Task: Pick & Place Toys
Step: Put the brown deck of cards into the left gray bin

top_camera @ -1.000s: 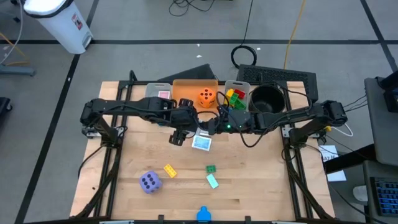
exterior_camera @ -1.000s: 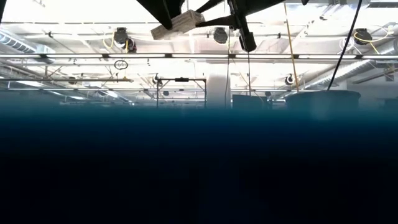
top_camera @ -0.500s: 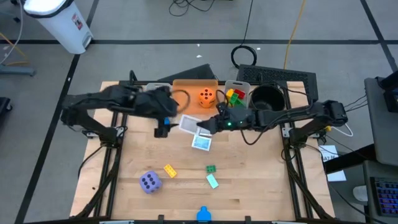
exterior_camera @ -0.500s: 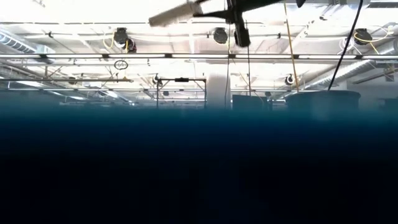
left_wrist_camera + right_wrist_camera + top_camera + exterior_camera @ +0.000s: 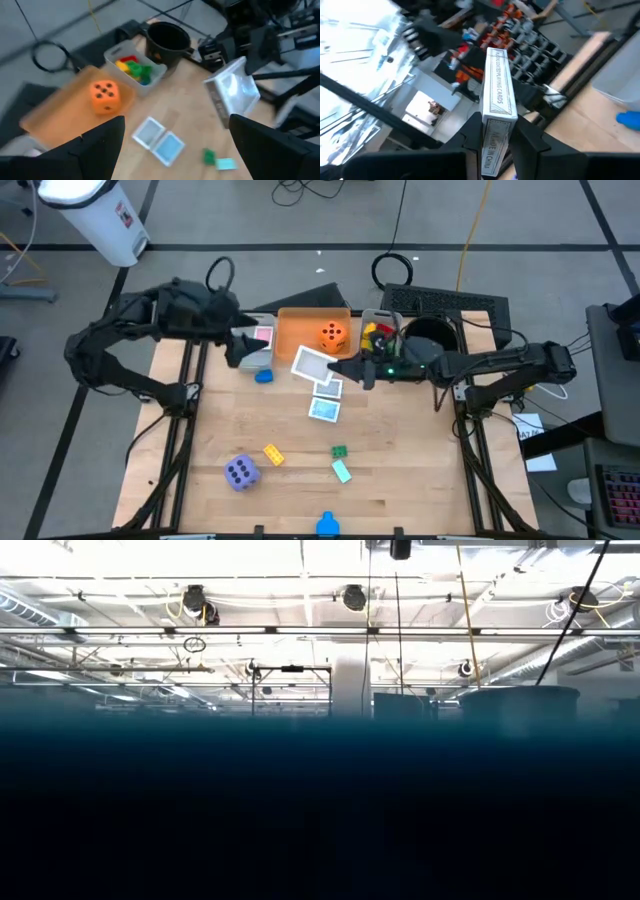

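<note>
Robotics lab or industrial hall, exposed ceiling trusses (image 5: 320,630), hanging lamps (image 5: 195,600), grey taped floor (image 5: 560,220), loose cables (image 5: 300,190)

The wooden table (image 5: 400,470) carried a purple die (image 5: 240,472), a yellow brick (image 5: 272,453), two green bricks (image 5: 340,451), two picture cards (image 5: 324,409), a blue piece (image 5: 263,376), an orange bin (image 5: 305,335), a grey bin (image 5: 383,320) and a black bowl (image 5: 430,338).

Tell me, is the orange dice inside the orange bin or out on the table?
Inside. The orange dice sits within the walls of the orange bin in the high view, and the left wrist view shows the same.
</note>
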